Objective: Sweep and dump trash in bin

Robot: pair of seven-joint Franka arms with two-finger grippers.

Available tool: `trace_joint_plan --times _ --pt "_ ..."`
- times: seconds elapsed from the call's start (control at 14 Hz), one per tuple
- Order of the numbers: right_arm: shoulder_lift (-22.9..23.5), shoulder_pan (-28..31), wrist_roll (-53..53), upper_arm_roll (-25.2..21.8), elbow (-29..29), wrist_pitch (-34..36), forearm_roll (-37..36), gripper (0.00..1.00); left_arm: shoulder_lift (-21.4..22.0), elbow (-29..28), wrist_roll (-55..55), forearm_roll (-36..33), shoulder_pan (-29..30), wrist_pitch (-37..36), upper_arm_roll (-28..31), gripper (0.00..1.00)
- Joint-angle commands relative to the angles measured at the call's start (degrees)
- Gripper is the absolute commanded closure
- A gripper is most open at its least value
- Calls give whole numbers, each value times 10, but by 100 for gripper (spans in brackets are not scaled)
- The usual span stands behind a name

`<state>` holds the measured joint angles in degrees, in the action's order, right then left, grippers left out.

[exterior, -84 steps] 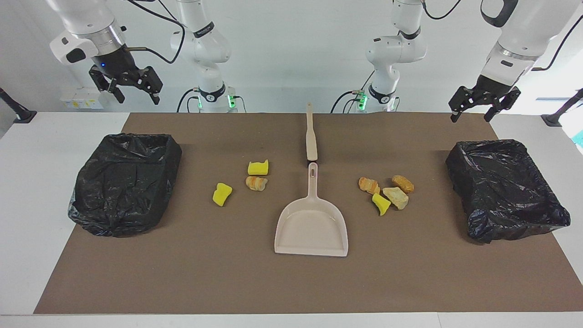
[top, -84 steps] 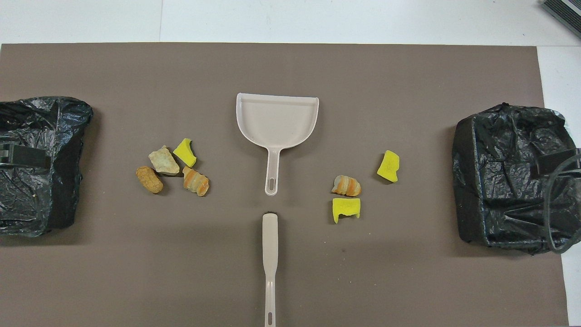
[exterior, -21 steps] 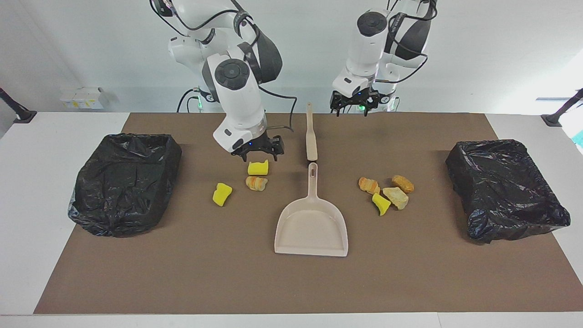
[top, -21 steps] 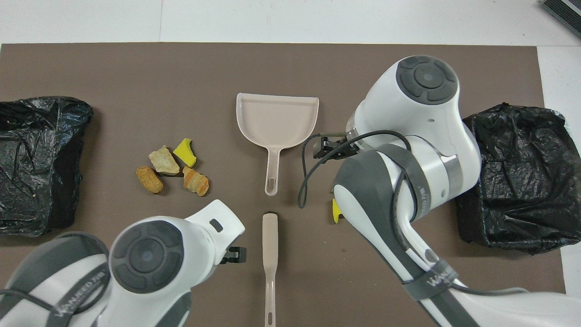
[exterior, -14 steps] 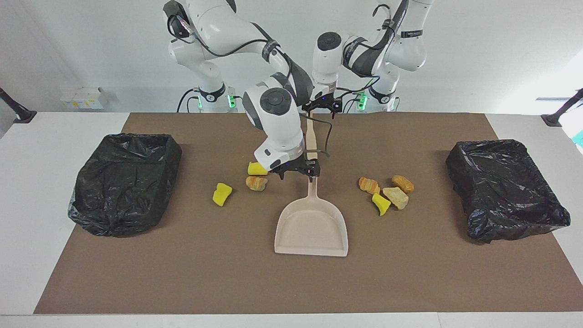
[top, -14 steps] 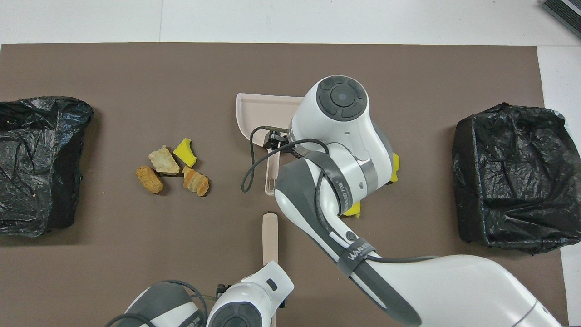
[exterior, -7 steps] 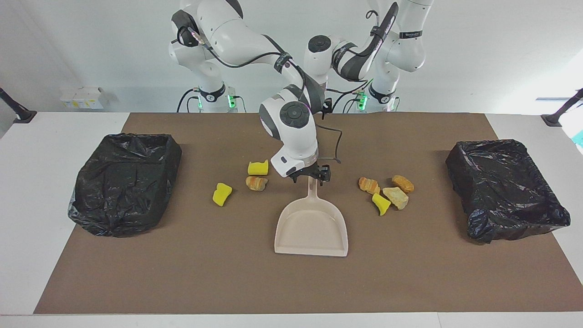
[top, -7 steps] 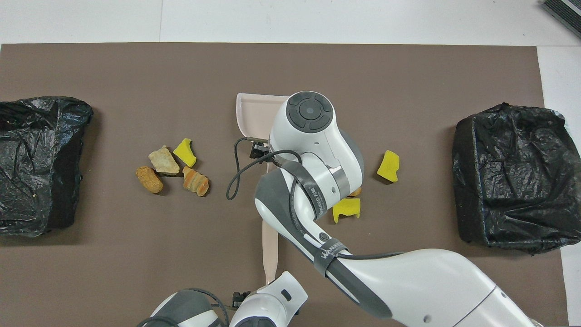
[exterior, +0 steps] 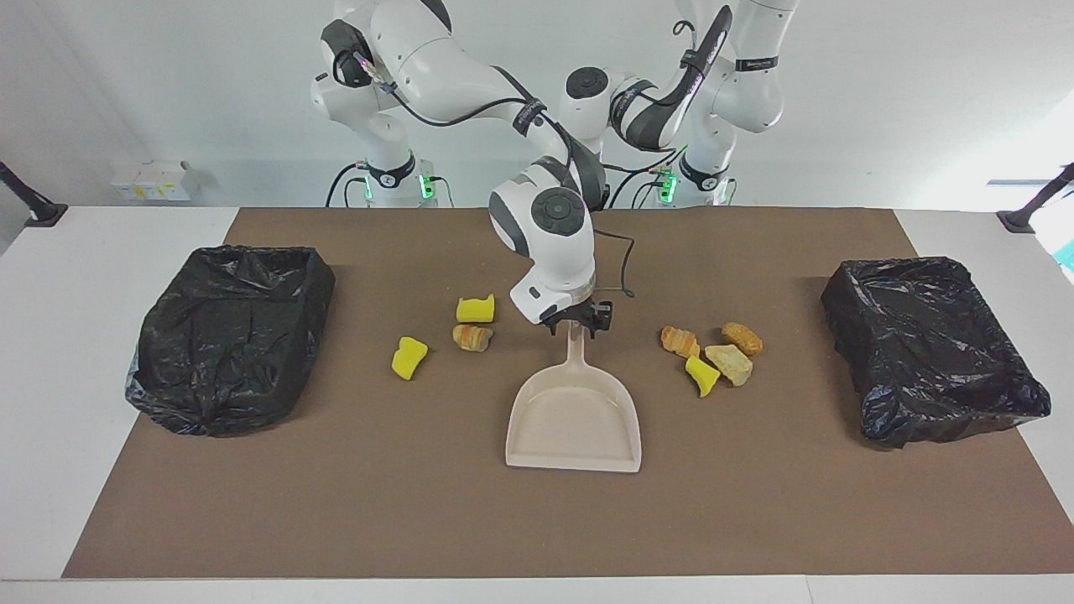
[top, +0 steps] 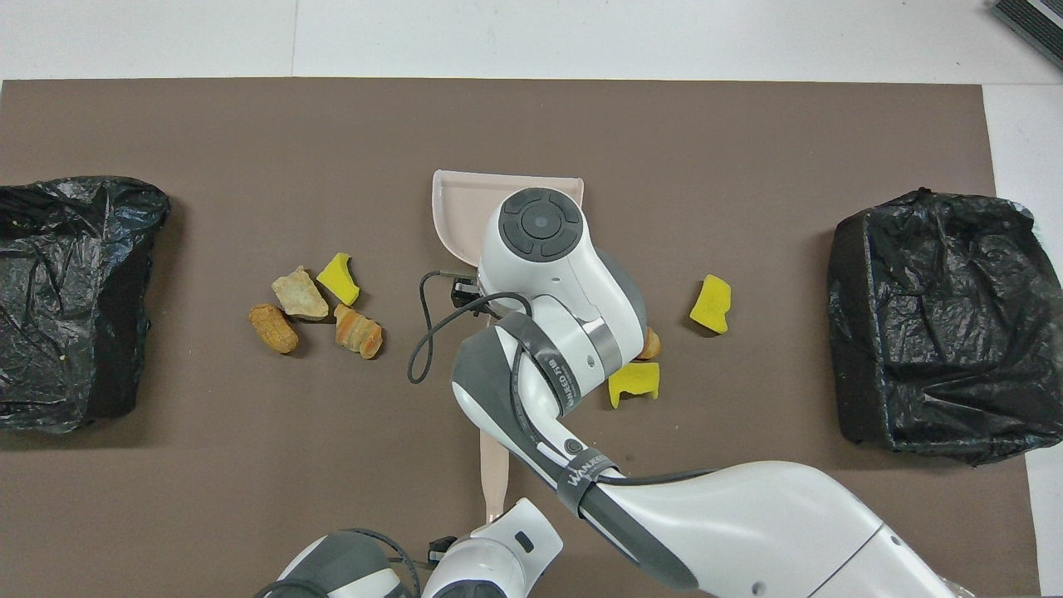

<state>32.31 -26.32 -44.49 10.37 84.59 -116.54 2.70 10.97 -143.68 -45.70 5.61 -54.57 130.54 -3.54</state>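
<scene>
The beige dustpan (exterior: 573, 419) lies mid-table, its handle (exterior: 576, 352) pointing at the robots. My right gripper (exterior: 577, 327) is low over the handle's end, fingers open on either side of it. The beige brush (top: 493, 465) lies nearer the robots; my left gripper (top: 477, 544) is over its handle end, mostly hidden under its wrist. Trash: two yellow chunks (exterior: 475, 309) (exterior: 409, 357) and a bread lump (exterior: 472, 337) toward the right arm's end. A yellow chunk (exterior: 701, 374) and three tan lumps (exterior: 728, 363) lie toward the left arm's end.
Two bins lined with black bags stand on the brown mat, one at the right arm's end (exterior: 231, 335), one at the left arm's end (exterior: 931, 348). The right arm's body hides the brush in the facing view and much of the dustpan (top: 453, 195) from overhead.
My right gripper has moved from high up near the bin on its side across to the dustpan handle and settled lower. My left gripper has come to the brush's handle end.
</scene>
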Motion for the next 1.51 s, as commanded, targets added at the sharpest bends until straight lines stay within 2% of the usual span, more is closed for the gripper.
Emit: trace_joint_plan --times 0.0,0.14,0.21,0.43,0.57,0.79,1.0,1.22,1.43 --pt "-2 0 -3 0 16 -15 -23 54 5 -12 4 8 -16 4 11 100" --pt "-2 0 16 0 15 -9 -34 87 4 -6 5 8 -11 -19 13 100" --pt "-3 0 19 0 14 -9 -34 100 5 -3 9 8 -8 -36 13 100" --pt "-19 9 30 0 11 -1 -36 100 13 4 36 8 17 -76 17 100" --pt "-43 25 81 -1 11 16 -31 100 25 18 57 8 51 -112 19 100" --pt "-92 63 215 -1 15 71 -23 100 40 35 97 8 117 -162 20 100" --pt "-116 94 369 -1 17 128 -23 100 48 53 145 8 204 -208 20 100" --pt "-122 118 528 -1 18 184 -23 100 56 99 215 2 305 -248 20 100" --pt "-128 117 681 -2 24 210 -34 100 45 109 269 -37 392 -241 20 100"
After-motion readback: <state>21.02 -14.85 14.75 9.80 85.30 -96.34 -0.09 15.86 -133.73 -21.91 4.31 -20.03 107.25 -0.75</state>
